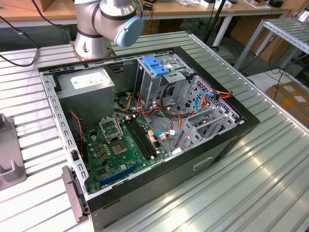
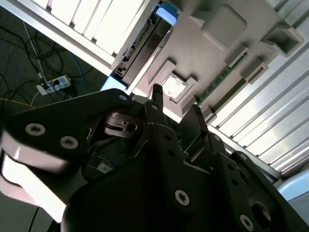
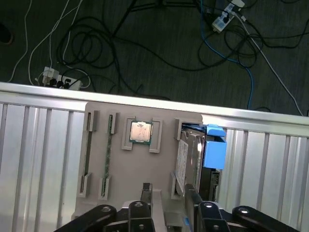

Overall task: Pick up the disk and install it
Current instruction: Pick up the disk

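While we hover over the tray (image 3: 120,169), jaws spread and empty | disk (image 3: 190,150) stands on edge in its slot near the counter (image 3: 43,140) rim, presumably so we can pinch it

Disk (image 3: 193,150): metal w/ blue plastic rails; tray (image 3: 125,179) matt grey plastic; table (image 3: 43,159) ribbed shiny alu.

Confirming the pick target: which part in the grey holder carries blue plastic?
The disk, standing on edge with blue rails; the processor chip and two memory sticks have none.
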